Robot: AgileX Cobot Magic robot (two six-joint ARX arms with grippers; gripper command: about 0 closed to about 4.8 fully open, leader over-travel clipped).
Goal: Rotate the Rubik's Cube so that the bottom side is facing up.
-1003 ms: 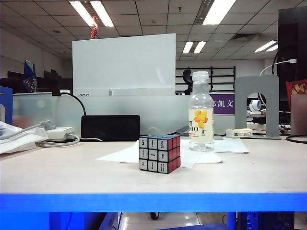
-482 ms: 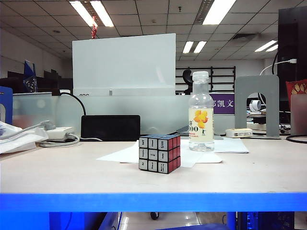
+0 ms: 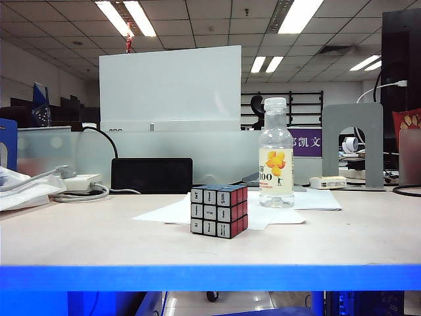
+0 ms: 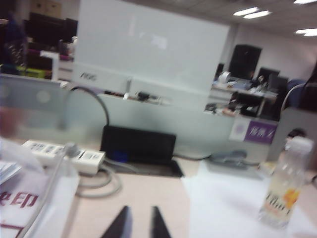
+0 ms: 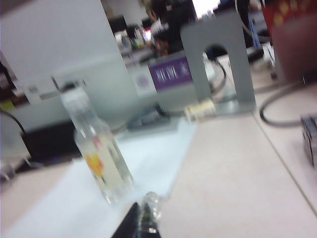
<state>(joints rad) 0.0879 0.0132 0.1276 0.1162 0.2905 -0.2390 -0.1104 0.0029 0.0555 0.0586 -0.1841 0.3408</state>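
One puzzle cube (image 3: 219, 210) sits on the pale tabletop (image 3: 99, 240), resting partly on a sheet of white paper (image 3: 172, 212), with a grey-white marked face and a red face toward the exterior camera. It does not show in the left wrist view, and its exact place relative to either set of jaws cannot be told. One clear drink bottle (image 3: 275, 154) with a yellow-orange label stands upright just behind the cube, on the paper.

The left gripper (image 4: 137, 224) shows only two dark fingertips with a narrow gap between them, holding nothing; the bottle (image 4: 282, 186) stands beyond them and off to one side, and one white power strip (image 4: 64, 154) and one flat black box (image 4: 138, 146) lie beyond them. The right gripper (image 5: 140, 221) has its dark tips together, empty, with the bottle (image 5: 98, 148) just beyond them.

The table has a blue front edge. One frosted white panel (image 3: 170, 89) and one grey arch-shaped stand (image 3: 352, 141) rise behind it. The room is an office with ceiling light panels.
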